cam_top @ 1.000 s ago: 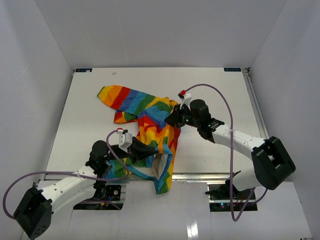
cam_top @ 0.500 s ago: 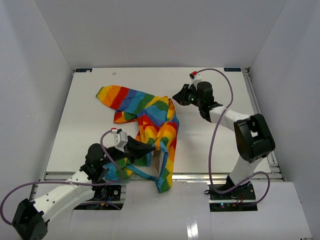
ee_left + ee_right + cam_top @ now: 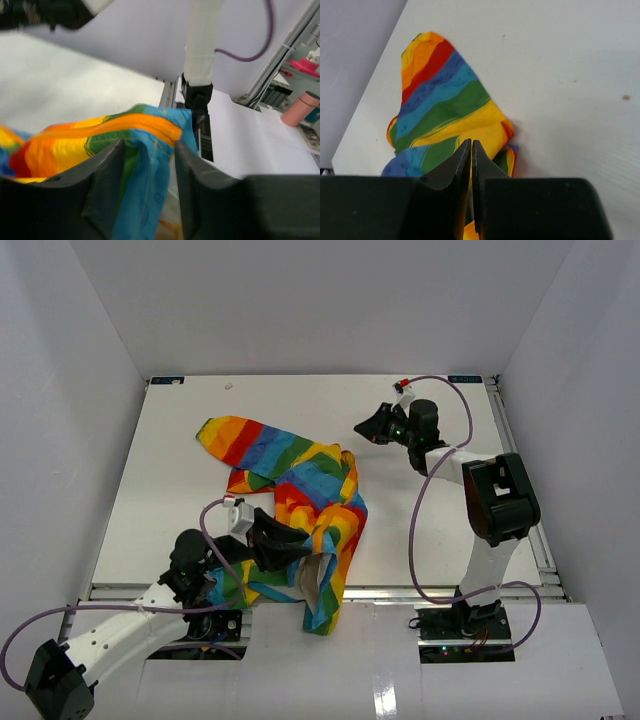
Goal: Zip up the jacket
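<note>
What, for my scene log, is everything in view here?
jacket: one, rainbow stripes, crumpled left of the table's centre
table: one, white, under the jacket
cylinder: one, pink, beyond the table, in the left wrist view only
left hand: one, black, opening on the jacket's near part
right hand: one, black, shut with nothing in it, over bare table right of the jacket
</note>
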Tool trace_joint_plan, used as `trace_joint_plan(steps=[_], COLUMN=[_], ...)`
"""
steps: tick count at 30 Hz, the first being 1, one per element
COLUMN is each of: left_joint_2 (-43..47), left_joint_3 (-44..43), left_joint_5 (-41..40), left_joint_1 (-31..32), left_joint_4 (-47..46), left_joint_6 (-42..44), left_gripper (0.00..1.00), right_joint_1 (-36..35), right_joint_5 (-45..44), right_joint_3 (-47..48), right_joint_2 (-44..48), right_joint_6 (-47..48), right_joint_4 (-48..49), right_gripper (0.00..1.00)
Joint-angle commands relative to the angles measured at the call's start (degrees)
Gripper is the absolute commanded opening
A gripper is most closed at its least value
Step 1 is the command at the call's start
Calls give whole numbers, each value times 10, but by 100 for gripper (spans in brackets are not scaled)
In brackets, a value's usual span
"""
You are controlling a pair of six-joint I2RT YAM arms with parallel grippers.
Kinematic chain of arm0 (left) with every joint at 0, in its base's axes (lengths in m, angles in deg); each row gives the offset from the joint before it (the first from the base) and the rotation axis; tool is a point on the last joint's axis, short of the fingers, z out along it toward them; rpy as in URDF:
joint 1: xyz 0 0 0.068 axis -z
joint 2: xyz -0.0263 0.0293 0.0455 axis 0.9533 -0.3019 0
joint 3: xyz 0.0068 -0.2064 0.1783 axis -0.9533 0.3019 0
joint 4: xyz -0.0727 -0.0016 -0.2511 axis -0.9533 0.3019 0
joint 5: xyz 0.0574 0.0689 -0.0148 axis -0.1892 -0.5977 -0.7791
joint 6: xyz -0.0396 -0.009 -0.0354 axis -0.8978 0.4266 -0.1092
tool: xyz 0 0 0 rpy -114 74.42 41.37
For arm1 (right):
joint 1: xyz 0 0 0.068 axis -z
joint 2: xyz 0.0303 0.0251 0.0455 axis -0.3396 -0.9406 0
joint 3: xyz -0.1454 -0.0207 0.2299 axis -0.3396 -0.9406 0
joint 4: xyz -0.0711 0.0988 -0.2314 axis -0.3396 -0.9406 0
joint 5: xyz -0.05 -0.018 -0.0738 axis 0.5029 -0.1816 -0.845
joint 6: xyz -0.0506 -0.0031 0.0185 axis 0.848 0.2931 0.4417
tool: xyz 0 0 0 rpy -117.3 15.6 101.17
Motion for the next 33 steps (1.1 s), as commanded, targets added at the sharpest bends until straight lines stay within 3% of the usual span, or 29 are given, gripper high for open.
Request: trace_joint_plan(steps=[1,5,9,13,17,20,24,33], left_joint_2=[48,86,24,-141,-265,-344,-412,-545], left_joint_3=[28,-24,-74,-131,-172,-203,-243,-340], left_joint_5=[-133,-271,-328,-307,-279,-260,-280,-391], left_joint_1=[1,1,1,1,3,6,30,97], left_joint_4=[169,294,331,304,288,285,286,328], left_joint_6=[-85,-128,-112,-75,-36,-13,3,14], left_gripper=[68,87,89,87,79,80,82,84], right_joint_1=[-11,-43,-133,-211,-224,-224,-223,-200], right_joint_5=[63,24,-44,-122,-180,-245,-347,-371], right_joint_3=[-60,-150,-222,-265,-307,-300,-295,-337], right_joint_2=[88,195,261,277,315,352,388,439], right_joint_6=[21,50,65,55,38,45,25,9], right_joint_4=[-23,-94,-137,-131,-117,-152,-198,-209], right_gripper=[17,23,23,23,34,41,43,43])
